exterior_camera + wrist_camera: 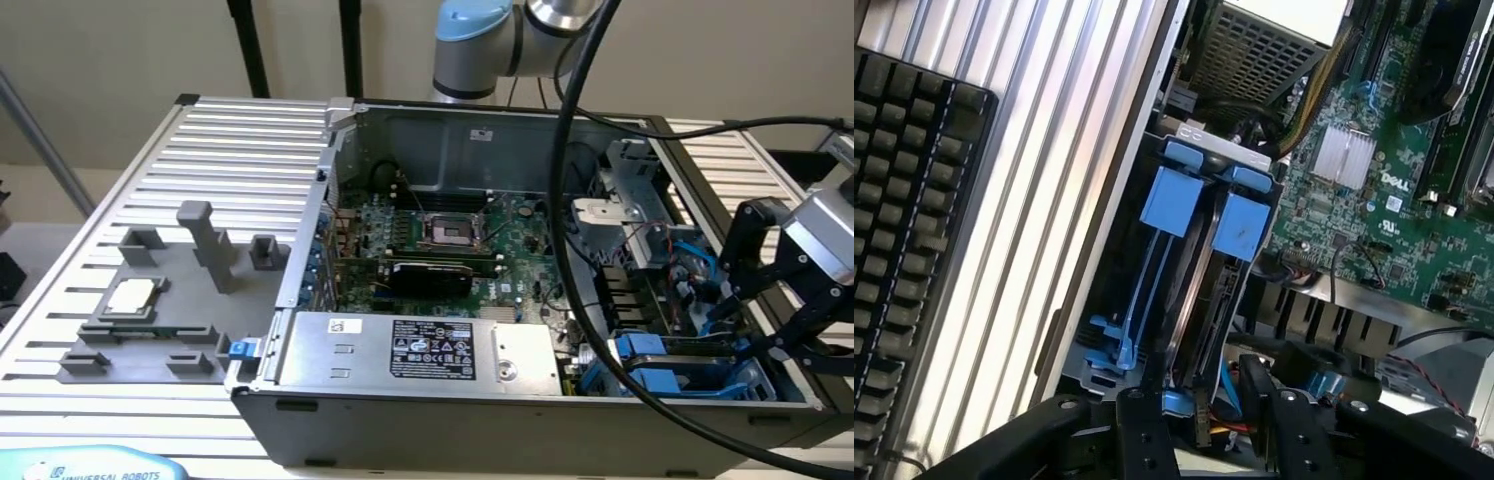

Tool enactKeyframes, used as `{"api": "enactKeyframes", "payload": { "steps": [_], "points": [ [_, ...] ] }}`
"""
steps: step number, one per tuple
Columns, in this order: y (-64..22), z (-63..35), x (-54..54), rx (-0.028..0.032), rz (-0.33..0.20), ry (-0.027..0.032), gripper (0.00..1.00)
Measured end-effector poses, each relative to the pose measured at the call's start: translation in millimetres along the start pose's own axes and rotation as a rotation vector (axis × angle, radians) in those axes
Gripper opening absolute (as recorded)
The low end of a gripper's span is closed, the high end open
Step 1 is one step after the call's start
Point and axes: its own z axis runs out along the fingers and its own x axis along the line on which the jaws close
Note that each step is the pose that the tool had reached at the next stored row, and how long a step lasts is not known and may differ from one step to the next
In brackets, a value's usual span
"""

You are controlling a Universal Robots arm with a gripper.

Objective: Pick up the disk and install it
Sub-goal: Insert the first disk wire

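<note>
At the exterior view's right, above the near right corner of the open computer case point(534, 430), the gripper point(747, 320) is positioned over the drive bay. Its black fingers point(1144, 435) are seen part shut in the wrist view, and the end of a blue-tabbed carrier is between them; whether it is pinched cannot be told with certainty.

The disk point(1239, 225) is located in the drive bay, standing on edge with its blue carrier tab facing up. A second blue-tabbed carrier point(1172, 200) is seated just beside it. Because both are viewed edge-on, it cannot be told with certainty which of the two is the task's unit. In the exterior view, the blue tabs point(654, 378) are found in the same corner, below the fingers.

The power supply point(414, 350) is mounted along the near wall of the case, beside the bay. The motherboard point(454, 240) is exposed behind it. The case is placed on a ribbed metal table point(227, 130). A grey fixture plate point(160, 300) lies on the table at the exterior view's left, and a black keyboard point(904, 230) rests outside the case wall.
</note>
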Motion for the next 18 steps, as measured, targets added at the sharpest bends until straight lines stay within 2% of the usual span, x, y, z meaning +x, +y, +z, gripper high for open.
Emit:
{"api": "enactKeyframes", "payload": {
  "steps": [3, 4, 8, 9, 11, 12, 15, 18],
  "points": [
    [0.0, 0.5, -0.2, 0.0038, -0.004, -0.0027, 0.4],
    [-0.1, 0.9, -0.3, 0.0049, -0.005, -0.0033, 0.33],
    [-0.2, 1.6, -0.8, 0.0071, -0.01, -0.0037, 0.31],
    [-0.3, 1.6, -1.0, 0.0071, -0.011, -0.0036, 0.24],
    [0.0, 1.6, -1.6, 0.0069, -0.012, -0.0036, 0.21],
    [0.7, 1.3, -2.1, 0.0068, -0.013, -0.0034, 0.16],
    [7.5, 0.8, -4.7, 0.0067, -0.014, -0.0035, 0.16],
    [19.3, 1.2, -8.6, 0.0066, -0.014, -0.0034, 0.16]
  ]
}}
